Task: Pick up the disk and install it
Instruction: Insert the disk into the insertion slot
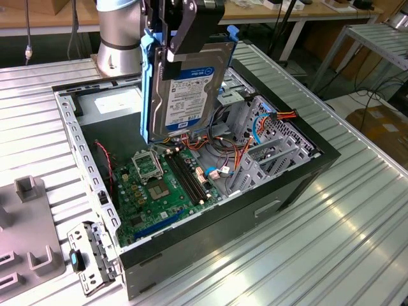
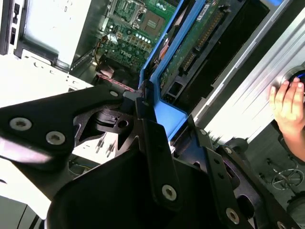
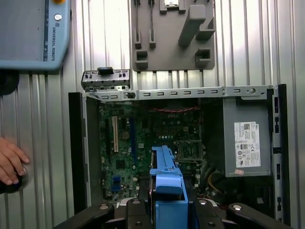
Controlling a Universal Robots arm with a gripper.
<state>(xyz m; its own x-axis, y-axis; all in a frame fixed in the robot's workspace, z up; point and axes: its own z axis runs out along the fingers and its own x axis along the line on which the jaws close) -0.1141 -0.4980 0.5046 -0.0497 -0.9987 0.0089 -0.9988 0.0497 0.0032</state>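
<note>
The disk, a silver hard drive with a white label in a blue carrier frame, hangs upright above the open computer case. My black gripper is shut on its upper edge in the exterior view. In the second wrist view my gripper clamps the blue frame of the disk, which is seen edge-on. In the first wrist view the disk's blue frame points down at the motherboard.
Inside the case are the motherboard, coloured cables, a metal drive bay and a grey box with a white sticker. A grey fixture plate and a teach pendant lie beside the case. A person's hand rests on the table.
</note>
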